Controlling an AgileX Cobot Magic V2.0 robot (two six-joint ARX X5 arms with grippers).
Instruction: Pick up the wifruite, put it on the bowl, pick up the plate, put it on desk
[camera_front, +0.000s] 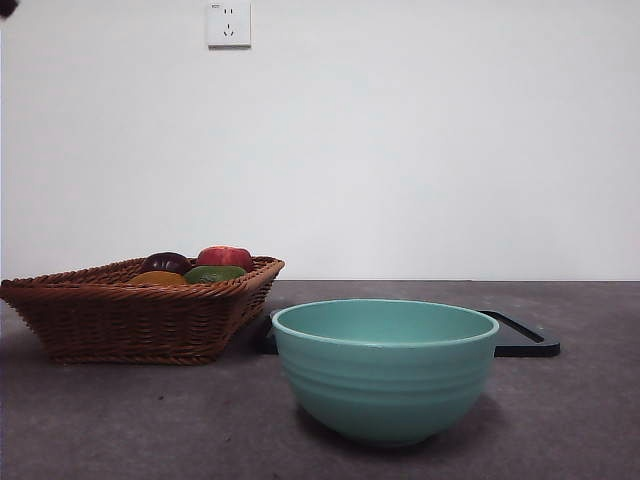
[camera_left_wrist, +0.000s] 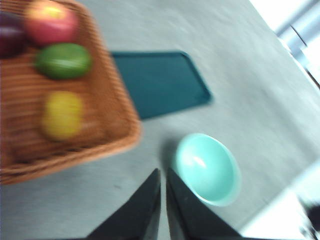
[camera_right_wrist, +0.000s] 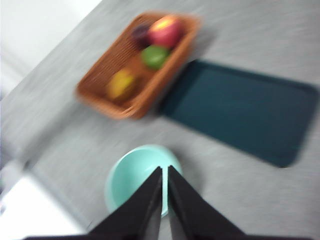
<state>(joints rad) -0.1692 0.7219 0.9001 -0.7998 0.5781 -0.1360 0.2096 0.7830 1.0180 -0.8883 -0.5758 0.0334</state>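
Wifruite (camera_front: 158, 278) in basket (camera_front: 120, 320), left-far. Bowl (camera_front: 385, 368) empty, near centre, ready as drop target. Left pincer (camera_left_wrist: 163, 176), right pincer (camera_right_wrist: 165, 172) clenched, empty, hovering high.

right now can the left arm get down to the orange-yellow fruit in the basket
Probably yes. The wifruite lies uncovered at one end of the wicker basket, apart from the green fruit, with nothing above it. The left gripper hangs over bare desk just off the basket's rim, jaws shut, so they must open first.
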